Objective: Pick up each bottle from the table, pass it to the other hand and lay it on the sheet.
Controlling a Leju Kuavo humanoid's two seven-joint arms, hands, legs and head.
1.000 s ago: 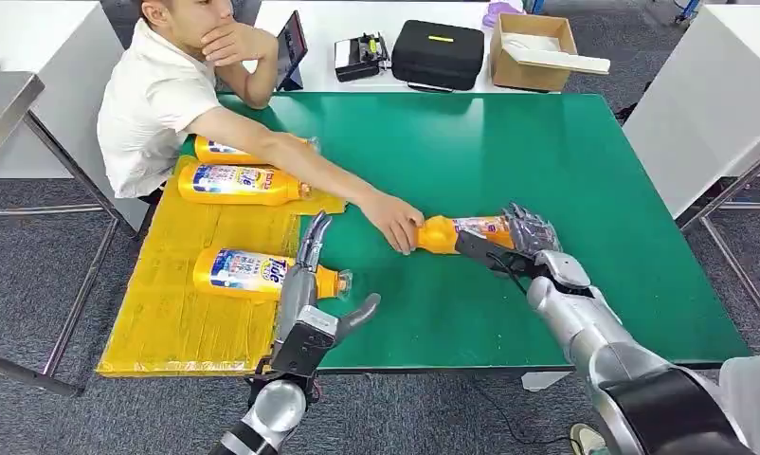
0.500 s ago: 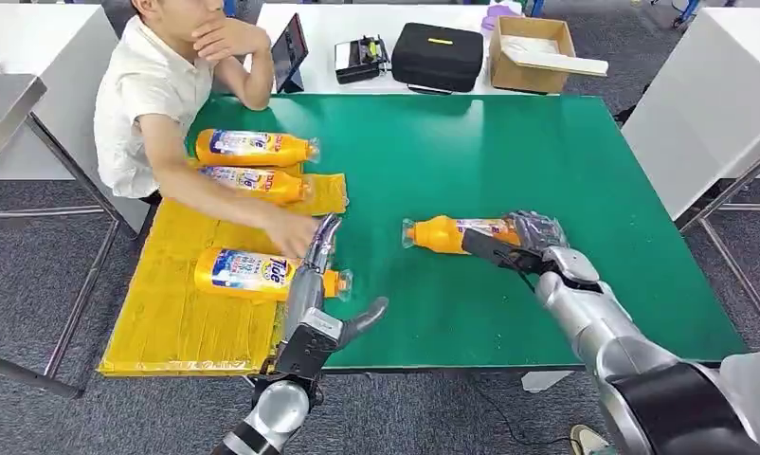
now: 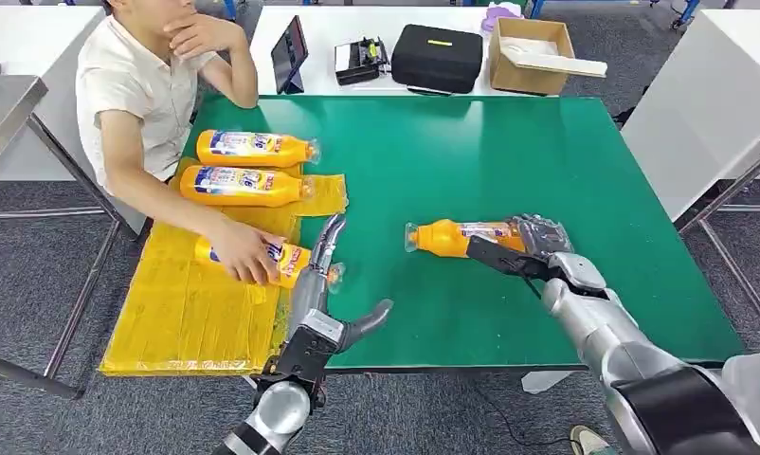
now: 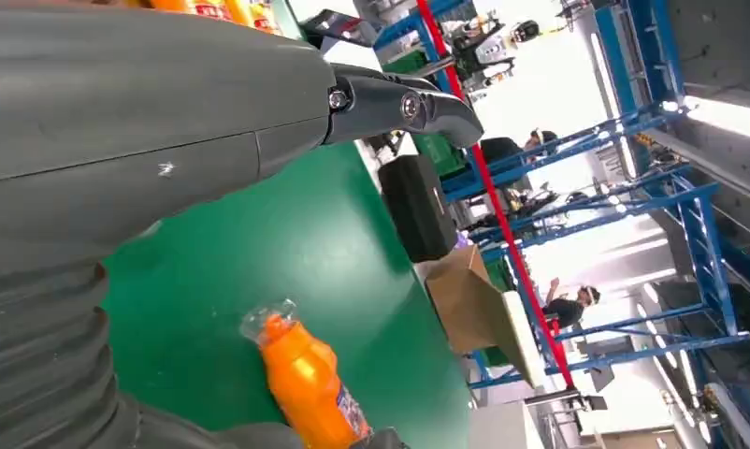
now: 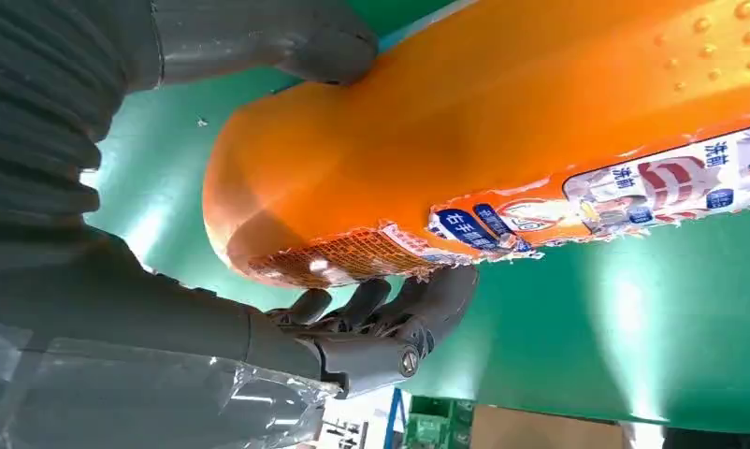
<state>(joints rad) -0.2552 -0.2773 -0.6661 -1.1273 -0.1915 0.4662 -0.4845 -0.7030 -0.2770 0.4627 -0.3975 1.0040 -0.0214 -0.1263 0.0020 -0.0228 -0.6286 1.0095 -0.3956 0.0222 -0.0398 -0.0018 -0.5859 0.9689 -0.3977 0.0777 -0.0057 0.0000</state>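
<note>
The right hand [image 3: 533, 248] grips the bottle [image 3: 457, 236] on the tabletop [image 3: 547, 152], ready to lift; the left hand [image 3: 327, 284] waits open for the handover.

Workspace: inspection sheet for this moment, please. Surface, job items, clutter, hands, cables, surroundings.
Surface: green table, yellow sheet over its left end.
Job's things: three bottles lie on the sheet; far bottle, middle bottle, near bottle under a person's hand. Fourth bottle lies on the green, base in the right hand.
Clutter: nothing seen on the green table.
Hands: right hand grips the fourth bottle; left hand holds nothing, fingers apart, beside the near bottle's cap.
Cables: thin dark cable at the right wrist.
Surroundings: seated person; white table behind holds tablet, black case, cardboard box.
</note>
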